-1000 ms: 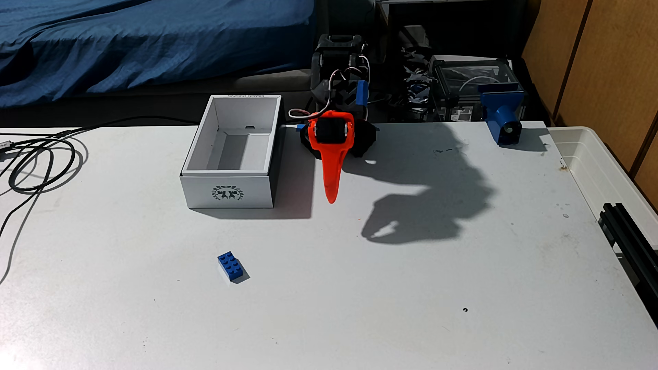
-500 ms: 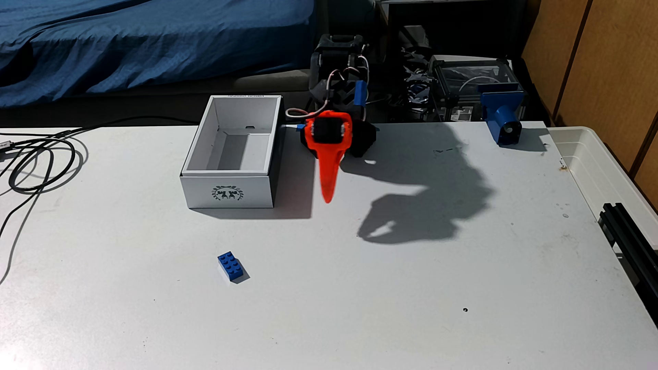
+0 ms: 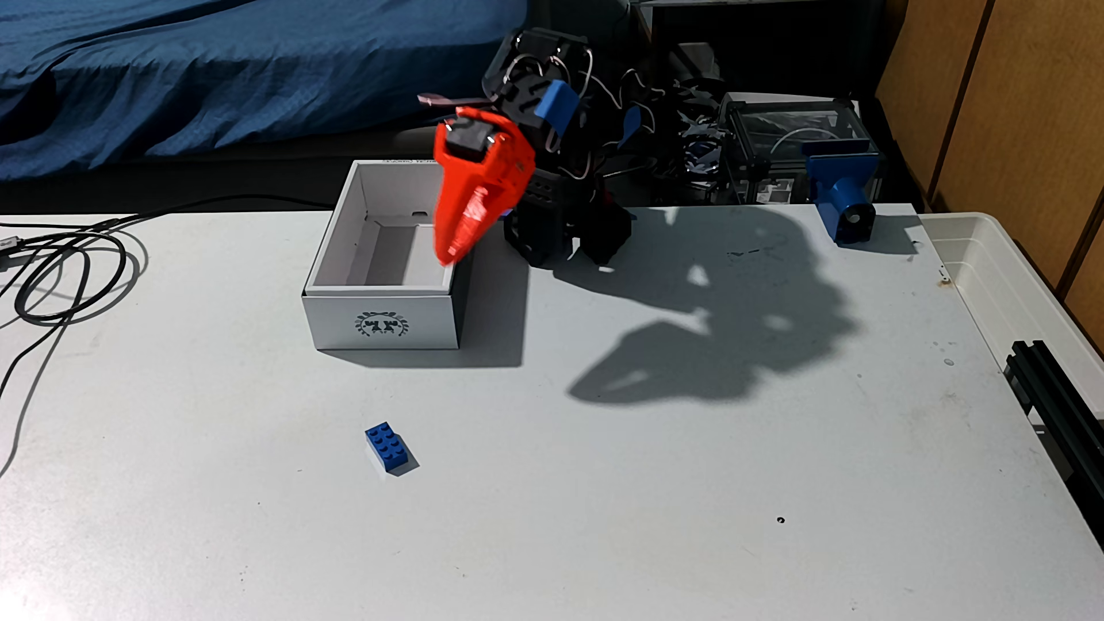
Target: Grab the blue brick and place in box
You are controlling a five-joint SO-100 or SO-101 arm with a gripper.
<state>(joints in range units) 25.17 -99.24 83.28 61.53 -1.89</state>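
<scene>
From my seat I read the orange tool (image 3: 449, 258) as hanging above the near right corner of the box (image 3: 382, 322), tip pointing down and a little toward seven o'clock. It is smeared by motion blur, and its fingers merge into one orange wedge, so I cannot tell whether they are parted or pressed together. I see nothing carried in it.

The blue brick (image 3: 388, 448) lies on the worktop (image 3: 657, 477), flat with its studs up, well apart from the box and out in front of its emblem side. From the tool's tip the brick lies at roughly seven o'clock in this fixed view, past the box's front wall. Its long axis runs from about eleven o'clock to five o'clock, so I judge that the tool will have to turn at the wrist to close across the short sides.

My count: one brick, one box, one arm with one tool. The box is open and has nothing in it. Off to the side are a coiled black cable (image 3: 66, 269) at nine o'clock and a blue printed mount (image 3: 842, 197) at two o'clock, neither in the path. The grab has not yet begun.
</scene>
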